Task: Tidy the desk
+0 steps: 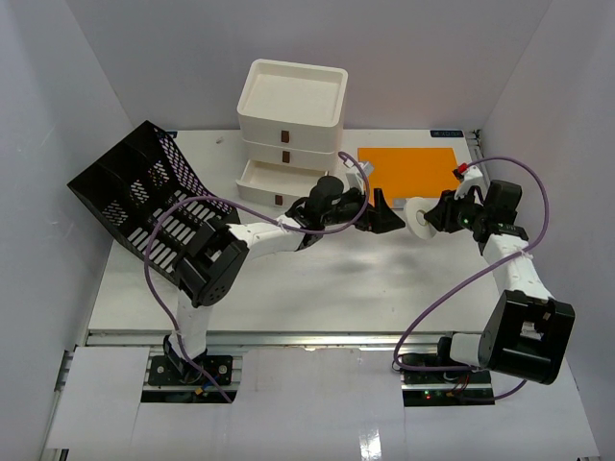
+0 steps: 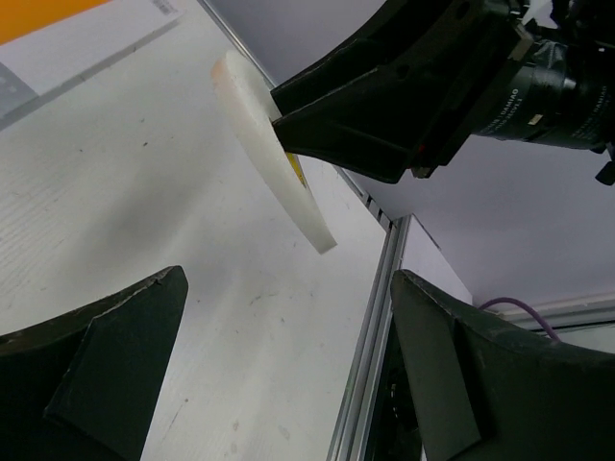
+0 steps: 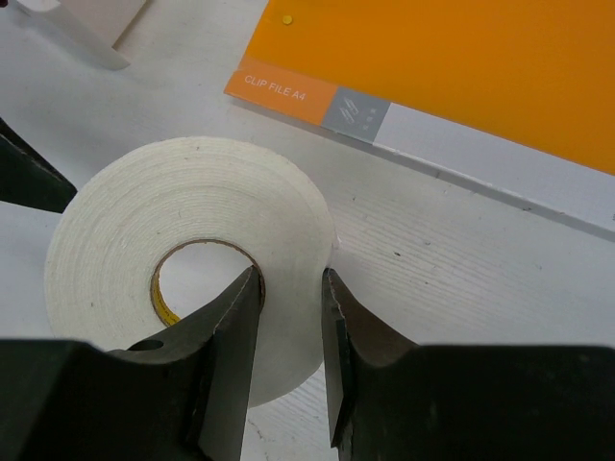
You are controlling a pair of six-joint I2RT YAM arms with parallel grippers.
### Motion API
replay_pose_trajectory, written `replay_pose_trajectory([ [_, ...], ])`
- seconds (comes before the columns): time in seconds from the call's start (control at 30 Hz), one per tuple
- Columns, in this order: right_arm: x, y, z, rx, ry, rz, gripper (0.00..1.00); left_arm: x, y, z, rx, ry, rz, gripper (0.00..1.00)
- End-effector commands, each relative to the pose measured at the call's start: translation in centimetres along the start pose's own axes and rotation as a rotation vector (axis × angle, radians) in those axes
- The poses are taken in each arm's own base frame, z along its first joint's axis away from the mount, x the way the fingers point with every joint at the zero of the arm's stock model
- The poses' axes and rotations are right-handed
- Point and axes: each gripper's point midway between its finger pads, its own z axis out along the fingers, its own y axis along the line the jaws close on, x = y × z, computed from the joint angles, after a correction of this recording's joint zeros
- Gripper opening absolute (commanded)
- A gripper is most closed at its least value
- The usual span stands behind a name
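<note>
Surface (image 1: 336,279): white, filled the enclosure between the white walls, metal rail along the near edge. Both arm bases sat at that rail.

Right gripper (image 3: 288,331): pinched the wall of a white tape roll (image 3: 192,250), one finger inside the core hole and the other on the outer face. In the top view the roll (image 1: 419,217) was right of centre, just near the middle of the near edge of the orange file (image 1: 408,168). The roll was tilted up on edge. I could not tell if its lower rim touched the surface.

Left gripper (image 2: 288,384): fingers spread wide, nothing between them. It pointed at the roll (image 2: 274,158) from the left, near but apart from it. In the top view this gripper (image 1: 382,217) was just left of the roll, facing the right gripper (image 1: 437,213).

File: lay flat at far right of the surface, with a white strip along one edge. The label read "CLIP FILE A4" in the right wrist view (image 3: 461,67).

Drawer box (image 1: 291,106): white, three drawers, at far centre. Its bottom drawer (image 1: 269,181) was pulled out towards the near side.

Rack (image 1: 135,197): black mesh, at far left, leaning towards the left wall.
</note>
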Motion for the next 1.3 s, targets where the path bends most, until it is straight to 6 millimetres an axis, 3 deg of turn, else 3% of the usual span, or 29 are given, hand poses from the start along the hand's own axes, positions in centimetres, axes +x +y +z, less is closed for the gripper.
replay_pose_trajectory([
  [0.0, -0.7, 1.1, -0.3, -0.036, -0.034, -0.009, 0.12, -1.6, -1.0, 1.2, -0.039, -0.033, 0.03, 0.97],
  [0.17, -1.0, 1.3, -0.5, -0.044, -0.045, -0.012, 0.12, -1.9, -1.0, 2.0, -0.054, -0.043, 0.033, 0.94],
  [0.4, -1.1, 1.8, -0.6, -0.067, -0.055, -0.01, 0.12, -1.4, -0.2, 3.4, -0.1, -0.021, -0.007, 0.76],
  [0.77, -1.3, 2.7, -0.5, -0.114, -0.078, 0.004, 0.11, -1.1, -0.1, 4.1, -0.112, -0.013, -0.037, 0.58],
  [1.03, -1.0, 3.0, -0.2, -0.128, -0.078, 0.009, 0.12, -0.8, -1.3, 4.4, -0.049, 0.015, -0.049, 0.16],
  [1.1, -0.9, 3.0, -0.2, -0.13, -0.078, 0.008, 0.17, -0.6, -1.3, 4.3, -0.047, 0.021, -0.049, 0.04],
  [1.17, -0.9, 3.1, -0.2, -0.134, -0.078, 0.003, 0.26, -0.6, -1.4, 4.2, -0.051, 0.022, -0.043, 0.0],
  [1.23, -0.8, 3.2, -0.2, -0.142, -0.077, -0.009, 0.54, -0.5, -1.1, 3.8, -0.068, 0.022, -0.034, 0.0],
  [1.27, -0.8, 3.3, -0.3, -0.149, -0.075, -0.024, 0.64, -0.6, -0.9, 3.5, -0.082, 0.02, -0.022, 0.0],
])
